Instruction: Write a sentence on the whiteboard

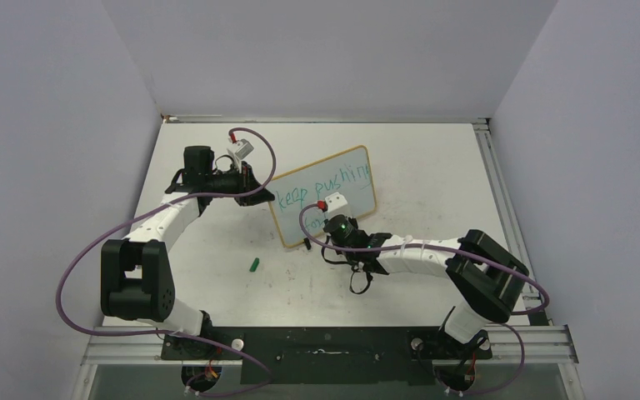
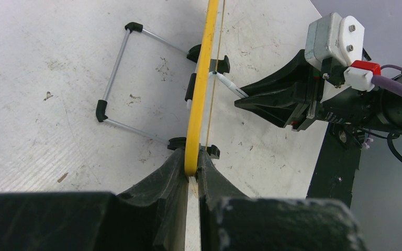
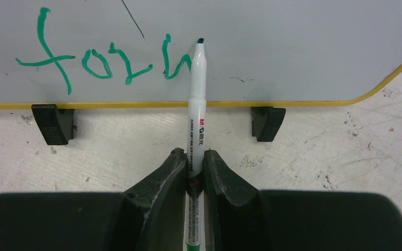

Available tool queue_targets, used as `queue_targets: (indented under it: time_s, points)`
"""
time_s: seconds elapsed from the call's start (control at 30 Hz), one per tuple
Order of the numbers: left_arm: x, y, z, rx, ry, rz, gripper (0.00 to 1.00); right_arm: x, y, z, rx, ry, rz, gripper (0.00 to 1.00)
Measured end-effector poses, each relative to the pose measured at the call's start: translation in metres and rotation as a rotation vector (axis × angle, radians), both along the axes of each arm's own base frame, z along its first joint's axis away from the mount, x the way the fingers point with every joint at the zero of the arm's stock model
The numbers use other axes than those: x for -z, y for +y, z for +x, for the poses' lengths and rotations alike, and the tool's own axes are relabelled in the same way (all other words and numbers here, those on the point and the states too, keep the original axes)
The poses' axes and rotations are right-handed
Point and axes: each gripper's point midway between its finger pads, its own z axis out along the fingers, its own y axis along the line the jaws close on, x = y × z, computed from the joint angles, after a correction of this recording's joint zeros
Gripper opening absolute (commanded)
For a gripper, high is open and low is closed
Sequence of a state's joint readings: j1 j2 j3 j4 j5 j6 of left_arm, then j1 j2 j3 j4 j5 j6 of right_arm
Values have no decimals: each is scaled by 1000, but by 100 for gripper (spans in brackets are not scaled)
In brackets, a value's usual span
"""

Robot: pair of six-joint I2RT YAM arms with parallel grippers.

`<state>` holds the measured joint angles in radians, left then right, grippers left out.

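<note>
Whiteboard [image 1: 358, 196] stands mid-desk toward the far edge, left gripper [image 2: 192, 162] pinching its frame. Sentence [image 1: 290, 197]: "keep pushing" done, second line reads "forw". Right gripper [image 3: 194, 154] clamps marker [image 3: 197, 104], tip near the board; "ard" left.

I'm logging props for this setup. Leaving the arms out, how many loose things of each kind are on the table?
whiteboard: 1
marker pen: 1
small green piece, perhaps the pen's cap: 1
Total: 3
</note>
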<state>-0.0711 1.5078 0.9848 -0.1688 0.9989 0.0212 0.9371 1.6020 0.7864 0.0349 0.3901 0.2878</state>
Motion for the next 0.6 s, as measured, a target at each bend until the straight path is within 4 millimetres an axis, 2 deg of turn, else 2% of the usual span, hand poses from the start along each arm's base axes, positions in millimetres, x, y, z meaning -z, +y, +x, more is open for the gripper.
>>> queue_targets:
  time_s: [0.33,0.6]
  points:
    - [0,0,0,0,0,0,0,-5,0,3,-2,-16,-1,5]
    - [0,0,0,1,-1,-1,0,-23,-7,2,14,-63,45,5]
